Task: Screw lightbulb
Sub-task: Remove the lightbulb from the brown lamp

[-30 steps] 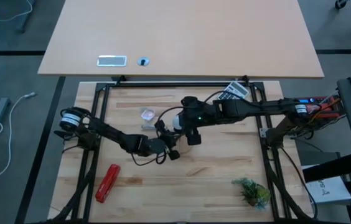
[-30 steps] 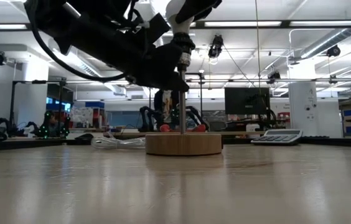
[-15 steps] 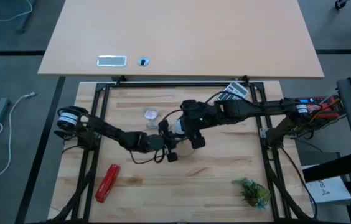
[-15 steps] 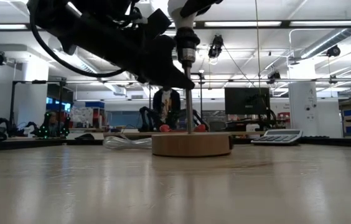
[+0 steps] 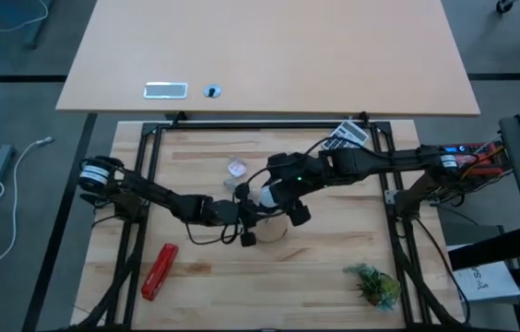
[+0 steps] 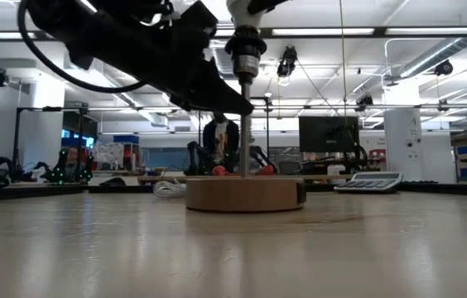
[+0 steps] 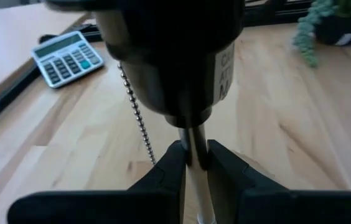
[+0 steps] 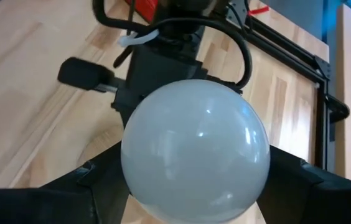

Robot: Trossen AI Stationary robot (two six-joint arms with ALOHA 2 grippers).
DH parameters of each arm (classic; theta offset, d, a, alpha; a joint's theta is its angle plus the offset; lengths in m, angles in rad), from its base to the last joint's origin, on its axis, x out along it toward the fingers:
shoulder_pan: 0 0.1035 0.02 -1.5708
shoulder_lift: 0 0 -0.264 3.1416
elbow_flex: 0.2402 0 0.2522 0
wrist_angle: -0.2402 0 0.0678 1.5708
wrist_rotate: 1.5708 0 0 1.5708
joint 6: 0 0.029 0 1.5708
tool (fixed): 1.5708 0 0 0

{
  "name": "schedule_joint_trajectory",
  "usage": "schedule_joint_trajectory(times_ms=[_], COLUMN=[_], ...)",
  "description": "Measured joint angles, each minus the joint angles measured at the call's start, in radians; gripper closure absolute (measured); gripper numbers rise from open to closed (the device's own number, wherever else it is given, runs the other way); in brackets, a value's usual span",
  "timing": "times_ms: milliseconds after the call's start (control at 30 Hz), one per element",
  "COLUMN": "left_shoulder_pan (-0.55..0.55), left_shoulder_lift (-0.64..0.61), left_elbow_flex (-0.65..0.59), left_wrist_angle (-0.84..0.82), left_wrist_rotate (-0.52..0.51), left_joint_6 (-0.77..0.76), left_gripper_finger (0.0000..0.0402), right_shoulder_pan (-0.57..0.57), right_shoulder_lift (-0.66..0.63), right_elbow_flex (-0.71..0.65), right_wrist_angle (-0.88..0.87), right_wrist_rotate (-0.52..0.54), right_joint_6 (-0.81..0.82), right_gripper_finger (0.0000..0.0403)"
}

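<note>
Right end effector (image 8: 194,186), jaws spread wide and seated on either side of the lightbulb (image 8: 195,148), which it holds from above near the middle of the tabletop (image 5: 334,267); the left end effector (image 7: 191,163), nearly shut, pinches the thin metal stem (image 7: 192,146) below the dark socket (image 7: 169,56) of the lamp, whose round wooden base (image 6: 243,194) rests flat on the tabletop. The bulb sits directly over the socket, its long axis upright and in line with the stem, so the coming turn runs about that vertical axis; the right arm carries the bulb, the left steadies the fixture just below it. Whether the screw end has already entered the socket cannot be told, since the socket body hides it. A bead chain (image 7: 135,109) hangs beside the stem. Elsewhere on the pale wood: a calculator (image 5: 346,136), a red tool (image 5: 159,270), a small plant (image 5: 372,283) and a clear plastic scrap (image 5: 237,169). Beyond lies a workshop with monitors and benches
</note>
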Motion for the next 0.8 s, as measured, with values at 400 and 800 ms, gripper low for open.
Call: schedule_joint_trajectory(times_ms=[400, 800], left_shoulder_pan=[-0.013, -0.021], left_shoulder_lift=[-0.055, -0.058], left_elbow_flex=[-0.025, -0.032], left_wrist_angle=[-0.023, -0.054], left_wrist_rotate=[0.045, -0.037], left_joint_6=[-0.028, -0.050], left_gripper_finger=[0.0367, 0.0368], right_shoulder_pan=[0.008, 0.006], right_shoulder_lift=[-0.004, -0.016], right_elbow_flex=[-0.001, -0.003], right_wrist_angle=[0.026, 0.014], right_wrist_rotate=[-0.053, 0.044], right_joint_6=[-0.028, 0.050], right_gripper_finger=[0.0121, 0.0097])
